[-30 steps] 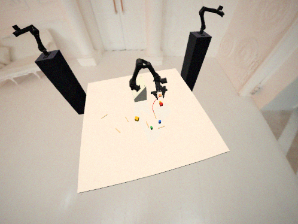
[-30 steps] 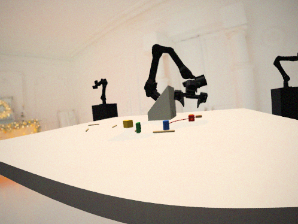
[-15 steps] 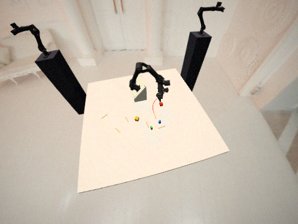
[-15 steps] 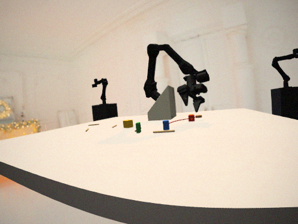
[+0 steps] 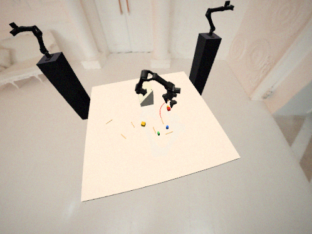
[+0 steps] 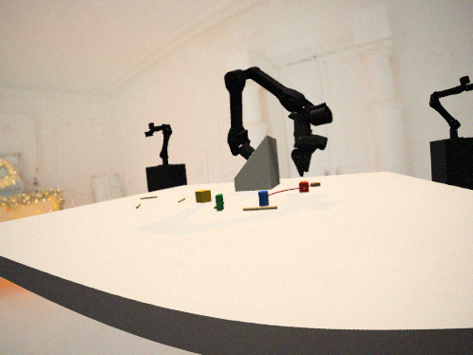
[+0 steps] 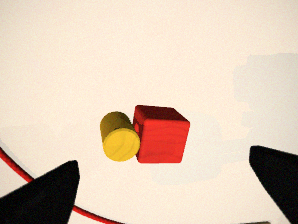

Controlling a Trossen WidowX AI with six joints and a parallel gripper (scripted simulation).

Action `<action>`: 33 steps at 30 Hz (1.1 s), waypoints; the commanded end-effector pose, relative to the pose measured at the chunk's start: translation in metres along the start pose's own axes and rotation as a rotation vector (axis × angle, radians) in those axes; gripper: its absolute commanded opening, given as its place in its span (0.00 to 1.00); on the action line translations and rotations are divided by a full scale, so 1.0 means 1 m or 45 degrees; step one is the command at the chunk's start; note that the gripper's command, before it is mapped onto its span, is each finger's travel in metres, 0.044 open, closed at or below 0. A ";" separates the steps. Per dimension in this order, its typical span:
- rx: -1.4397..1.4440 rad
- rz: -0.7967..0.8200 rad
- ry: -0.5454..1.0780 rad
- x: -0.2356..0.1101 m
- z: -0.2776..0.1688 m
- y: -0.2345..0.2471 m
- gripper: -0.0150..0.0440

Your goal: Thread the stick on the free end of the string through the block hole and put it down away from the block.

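Observation:
The red wooden block (image 5: 168,108) (image 6: 304,184) (image 7: 161,135) with the hole stands on the table. The yellow round button (image 7: 120,137) (image 6: 314,184) lies right against it. The red string (image 5: 160,109) (image 6: 285,190) (image 7: 20,172) curves away from them to the thin stick (image 5: 161,120), which lies flat on the table toward the front. My gripper (image 5: 171,103) (image 6: 301,168) (image 7: 165,161) is open and empty. It hangs a little above the block and button, pointing down, and touches nothing.
A grey wedge (image 5: 146,98) (image 6: 258,166) stands by the arm's base. A yellow cube (image 5: 143,124) (image 6: 202,196), a green cylinder (image 5: 158,133) (image 6: 218,201), a blue cylinder (image 5: 167,127) (image 6: 263,197) and loose sticks (image 5: 169,132) (image 6: 259,208) (image 5: 123,136) lie in front.

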State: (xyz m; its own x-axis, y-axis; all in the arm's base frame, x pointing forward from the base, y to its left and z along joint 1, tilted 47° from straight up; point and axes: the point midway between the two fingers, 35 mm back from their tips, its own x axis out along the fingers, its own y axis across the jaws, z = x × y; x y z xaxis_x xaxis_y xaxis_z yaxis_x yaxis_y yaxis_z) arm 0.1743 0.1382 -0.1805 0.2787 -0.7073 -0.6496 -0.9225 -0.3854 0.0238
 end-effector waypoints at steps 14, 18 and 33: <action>-0.723 0.209 -0.185 0.000 -0.010 -0.017 1.00; -0.723 0.209 -0.185 0.000 -0.010 -0.017 1.00; -0.712 0.205 -0.179 0.000 -0.010 -0.017 0.66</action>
State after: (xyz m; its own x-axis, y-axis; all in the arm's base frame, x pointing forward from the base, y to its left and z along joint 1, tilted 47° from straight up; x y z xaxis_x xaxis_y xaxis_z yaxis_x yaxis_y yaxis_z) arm 0.1929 0.1393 -0.1736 0.0734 -0.7121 -0.6982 -0.6588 -0.5603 0.5021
